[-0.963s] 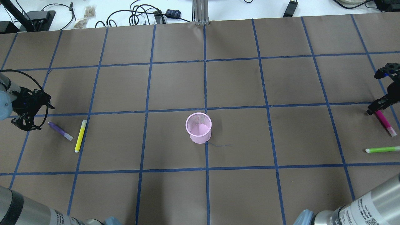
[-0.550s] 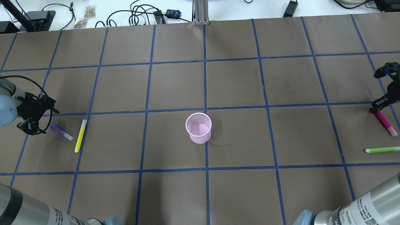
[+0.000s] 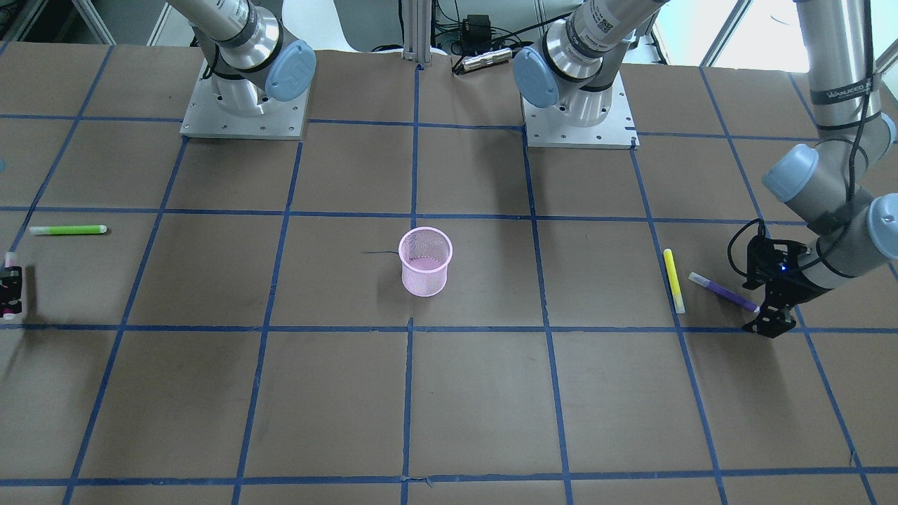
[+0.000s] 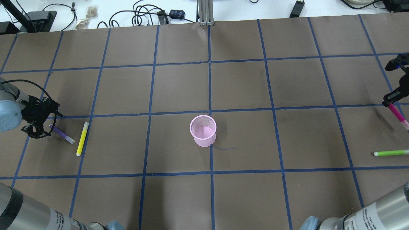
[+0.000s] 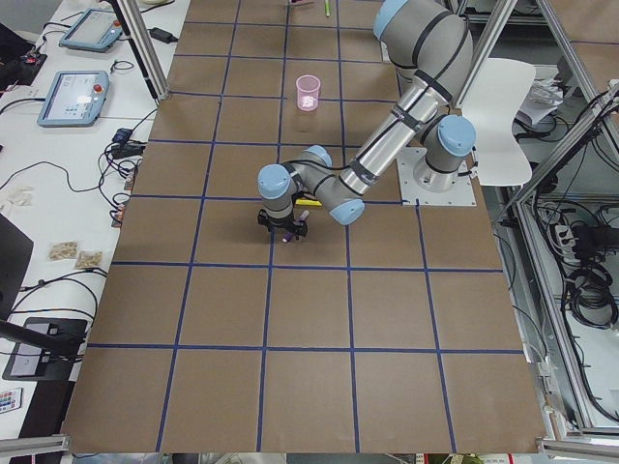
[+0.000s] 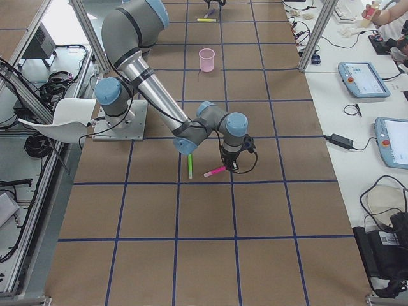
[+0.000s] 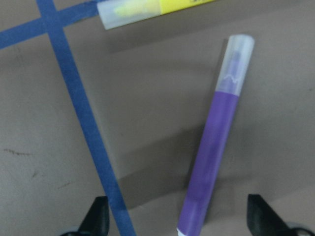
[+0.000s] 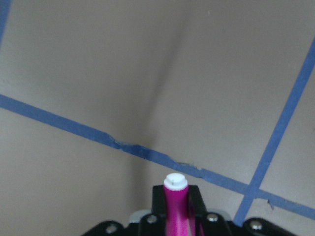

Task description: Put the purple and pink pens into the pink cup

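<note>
Since the earlier frames the right gripper (image 4: 391, 97) has lifted the pink pen (image 4: 397, 113) off the table (image 4: 287, 143), clamped on its tail so the free length slants down, cap lowest, ready for the pink cup (image 3: 424, 280) well apart to its left. Meanwhile the left gripper (image 7: 178, 222) has slid over the purple pen (image 7: 211, 147), jaws apart astride its tail; it lies flat, diagonal, clear cap toward the yellow pen (image 4: 82, 139) nearby.

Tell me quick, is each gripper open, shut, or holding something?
Left gripper: open, straddling one end of the purple plastic pen.
Right gripper: shut on the pink plastic pen.
</note>
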`<control>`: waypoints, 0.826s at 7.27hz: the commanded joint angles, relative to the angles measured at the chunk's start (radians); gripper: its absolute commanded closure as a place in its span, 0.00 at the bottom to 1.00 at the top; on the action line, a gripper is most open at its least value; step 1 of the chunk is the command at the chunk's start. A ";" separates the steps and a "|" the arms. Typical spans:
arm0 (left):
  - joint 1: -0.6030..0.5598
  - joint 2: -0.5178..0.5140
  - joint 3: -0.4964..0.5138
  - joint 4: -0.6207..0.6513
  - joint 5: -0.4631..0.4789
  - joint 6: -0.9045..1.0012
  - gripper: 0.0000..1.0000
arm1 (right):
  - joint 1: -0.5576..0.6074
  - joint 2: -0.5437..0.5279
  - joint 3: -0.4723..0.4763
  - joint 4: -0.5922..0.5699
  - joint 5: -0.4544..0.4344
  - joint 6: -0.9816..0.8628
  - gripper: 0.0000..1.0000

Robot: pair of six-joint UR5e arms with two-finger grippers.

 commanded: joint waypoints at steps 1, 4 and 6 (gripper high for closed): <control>0.003 0.000 0.000 0.005 -0.031 0.037 0.52 | 0.053 -0.158 0.059 0.011 0.148 0.004 1.00; 0.004 0.009 0.005 0.005 -0.033 0.033 1.00 | 0.310 -0.290 0.141 -0.057 0.288 0.131 1.00; 0.004 0.023 0.009 0.000 -0.033 0.020 1.00 | 0.514 -0.307 0.144 -0.206 0.291 0.295 1.00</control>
